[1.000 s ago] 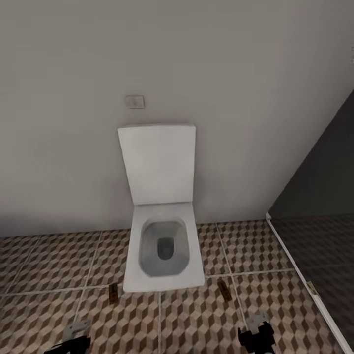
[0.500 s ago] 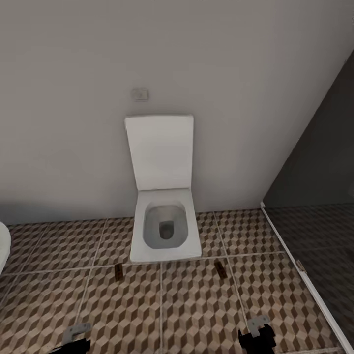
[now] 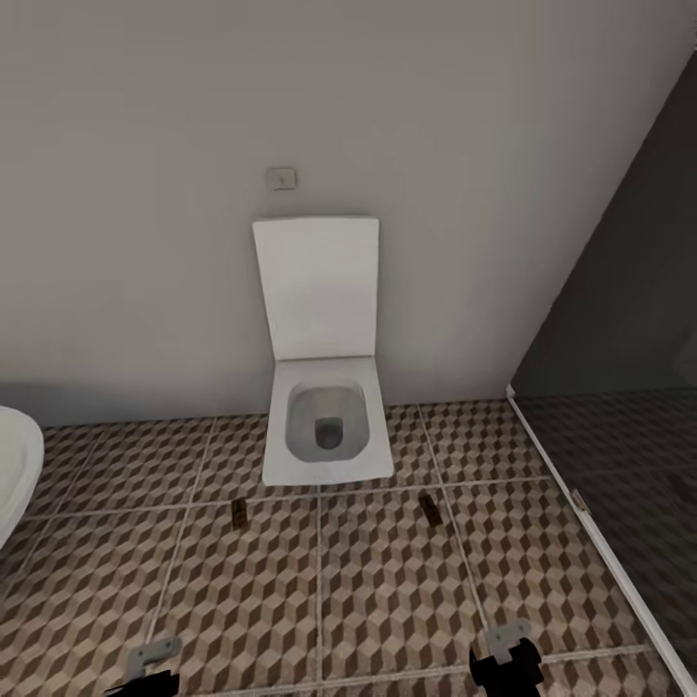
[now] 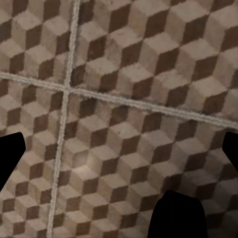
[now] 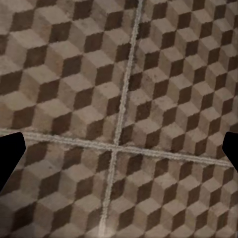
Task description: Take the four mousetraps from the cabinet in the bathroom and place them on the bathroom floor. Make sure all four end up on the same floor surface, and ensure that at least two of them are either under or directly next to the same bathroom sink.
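Two mousetraps lie flat on the bathroom floor (image 3: 387, 600), one (image 3: 238, 514) by the toilet's front left corner and one (image 3: 430, 509) by its front right corner. The rounded white rim of the bathroom sink (image 3: 15, 469) enters at the left edge of the head view. Low in that view are my left gripper (image 3: 150, 660) and right gripper (image 3: 505, 651), both well short of the traps. In the wrist views the left gripper (image 4: 119, 153) and right gripper (image 5: 119, 148) stand open over bare patterned tiles, nothing between the fingers. The cabinet is out of view.
A white squarish toilet (image 3: 327, 426) with its lid up stands against the grey wall, a small plate (image 3: 282, 178) above it. A dark glass partition (image 3: 620, 407) with a white floor strip closes off the right side. Open tiles lie between me and the toilet.
The whole head view has pulled back: the toilet looks smaller and farther, more floor shows, and the sink rim has come in at the left. The traps have not moved on the tiles.
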Tool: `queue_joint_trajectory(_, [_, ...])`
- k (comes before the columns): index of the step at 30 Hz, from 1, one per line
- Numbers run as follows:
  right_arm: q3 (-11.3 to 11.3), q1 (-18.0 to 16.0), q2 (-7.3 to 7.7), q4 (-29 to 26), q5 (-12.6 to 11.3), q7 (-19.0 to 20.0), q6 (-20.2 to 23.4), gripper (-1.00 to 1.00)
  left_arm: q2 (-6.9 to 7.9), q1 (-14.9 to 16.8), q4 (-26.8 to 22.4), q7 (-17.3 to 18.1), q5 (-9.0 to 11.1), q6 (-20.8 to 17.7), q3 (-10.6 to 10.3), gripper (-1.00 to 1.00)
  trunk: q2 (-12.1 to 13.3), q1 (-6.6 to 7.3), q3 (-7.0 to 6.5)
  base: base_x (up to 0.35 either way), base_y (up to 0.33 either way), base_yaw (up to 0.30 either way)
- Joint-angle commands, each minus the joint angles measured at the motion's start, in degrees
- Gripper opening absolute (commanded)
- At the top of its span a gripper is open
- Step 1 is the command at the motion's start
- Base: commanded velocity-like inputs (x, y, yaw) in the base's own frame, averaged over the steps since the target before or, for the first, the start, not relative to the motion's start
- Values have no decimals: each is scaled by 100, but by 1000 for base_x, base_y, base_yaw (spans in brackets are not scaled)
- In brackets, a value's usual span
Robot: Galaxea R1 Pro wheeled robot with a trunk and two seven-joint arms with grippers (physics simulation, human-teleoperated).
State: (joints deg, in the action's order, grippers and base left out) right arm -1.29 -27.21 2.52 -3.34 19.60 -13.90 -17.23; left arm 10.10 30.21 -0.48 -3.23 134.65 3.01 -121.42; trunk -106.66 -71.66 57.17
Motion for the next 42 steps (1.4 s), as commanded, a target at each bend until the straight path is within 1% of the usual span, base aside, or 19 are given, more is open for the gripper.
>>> queue_joint_trajectory(1, [-11,-4,1,8,35,-34,-9,100,2,5,-13,-28,35,24,-48,100,-2,1,4,-32,0,0])
queue_joint_trajectory(8, [-11,-3,0,9,35,-34,-9,100,-5,3,-20,-28,35,26,-47,100,-2,1,4,-12,0,0])
queue_joint_trajectory(16, [-11,-3,-5,12,40,-26,-4,100,-22,2,-22,-28,35,26,-41,100,319,177,-140,-2,0,0])
queue_joint_trajectory(25, [-11,48,-41,17,45,-17,-1,100,-91,2,-21,-28,35,32,-40,100,680,375,-302,0,0,0])
queue_joint_trajectory(42, [-10,93,-54,31,11,-38,13,100,-113,2,-42,-28,35,29,-39,100,1362,748,-607,0,0,0])
